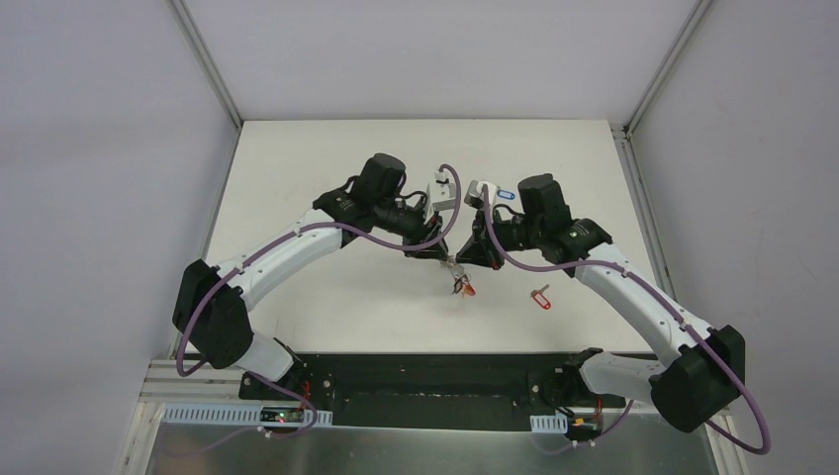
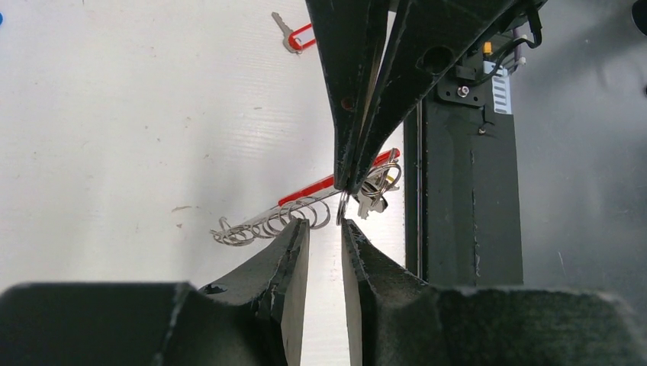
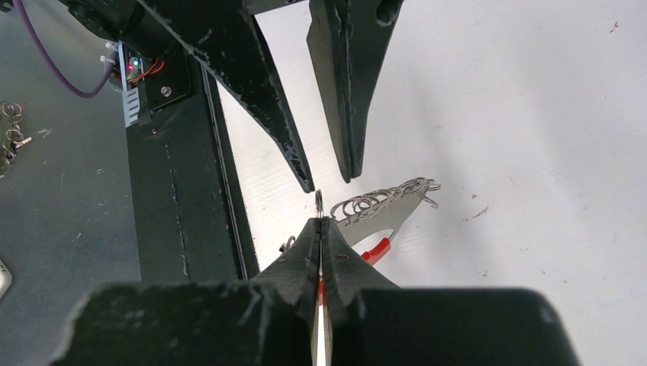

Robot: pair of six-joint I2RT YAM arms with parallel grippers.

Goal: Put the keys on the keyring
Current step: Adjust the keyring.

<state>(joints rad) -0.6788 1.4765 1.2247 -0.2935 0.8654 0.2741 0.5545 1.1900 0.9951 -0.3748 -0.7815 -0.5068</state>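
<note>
The keyring (image 2: pixel 305 192) hangs edge-on above the table, with a red strip and a grey half bearing a row of wire clips (image 3: pixel 381 204). My right gripper (image 3: pixel 320 221) is shut on the keyring, and a small metal ring (image 3: pixel 318 201) sticks out past its tips. Silver keys (image 2: pixel 378 191) dangle from the loop beside those tips. My left gripper (image 2: pixel 324 226) faces it, open, with nothing between its fingers and its tips just short of the ring. In the top view both grippers meet at the table's middle, over the keyring (image 1: pixel 461 285). A red-tagged key (image 1: pixel 540 297) and a blue-tagged key (image 1: pixel 503 195) lie on the table.
The black base rail (image 2: pixel 465 213) runs along the near table edge. Loose metal rings (image 3: pixel 9 130) lie on the grey surface beyond it. White walls close in the white table (image 1: pixel 297 178) on three sides.
</note>
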